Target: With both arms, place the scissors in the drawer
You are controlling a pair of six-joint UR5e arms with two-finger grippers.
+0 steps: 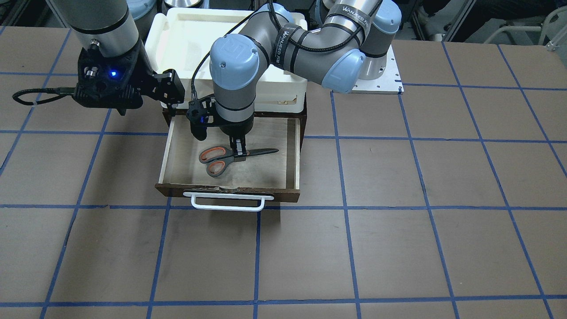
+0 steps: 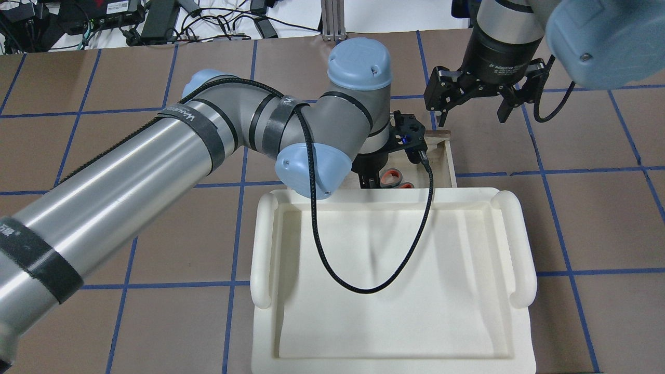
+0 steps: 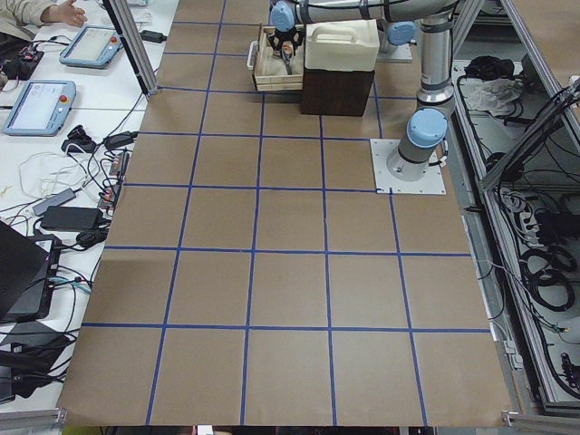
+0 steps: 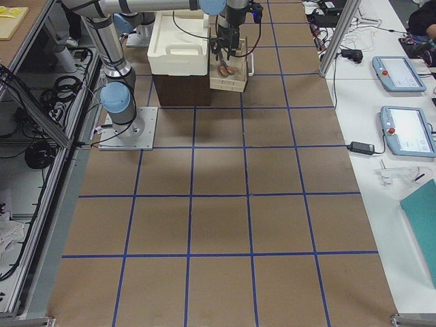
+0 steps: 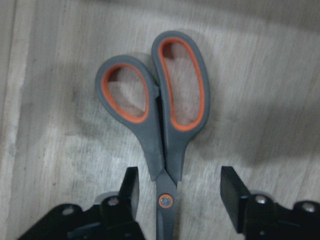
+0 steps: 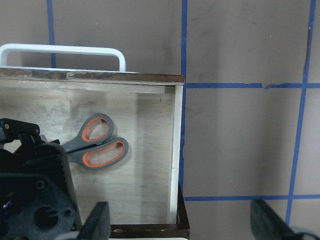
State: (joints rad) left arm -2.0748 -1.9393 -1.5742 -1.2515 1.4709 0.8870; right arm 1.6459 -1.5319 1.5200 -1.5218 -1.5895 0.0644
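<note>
Down on the pale floor of the open drawer point(image 1: 266, 170) lie the scissors point(image 1: 261, 153), flat on the wood, handles toward the right arm's side and blades pointing the other way. That is the main job done, by the look of it: the scissors are inside.

Now the left gripper point(image 5: 179, 177). It hangs straight down into the drawer, right over the pivot screw. The wrist camera shows its fingers point(image 5: 131, 182) standing wide apart, one on each side of the shank and clear of it. No grip there; the scissors rest on their own weight.

Over at the drawer's back corner, the right gripper point(image 2: 471, 111) hovers above the table just beside the drawer wall, jaws spread wide and holding nothing. Its own camera looks down past the corner onto the orange-lined loops.

What is left? I would say the left arm needs to lift out. The drawer stands pulled well out of the dark cabinet point(image 3: 335, 91), so if shutting it is part of the job, the white bar handle point(image 1: 228, 206) on the front is waiting.

Containers, quickly. The drawer holds the scissors and I can see nothing else in it. The white tray point(image 2: 519, 244) sits on top of the cabinet, with the left arm's black cable point(image 2: 363, 288) looping above its floor.
</note>
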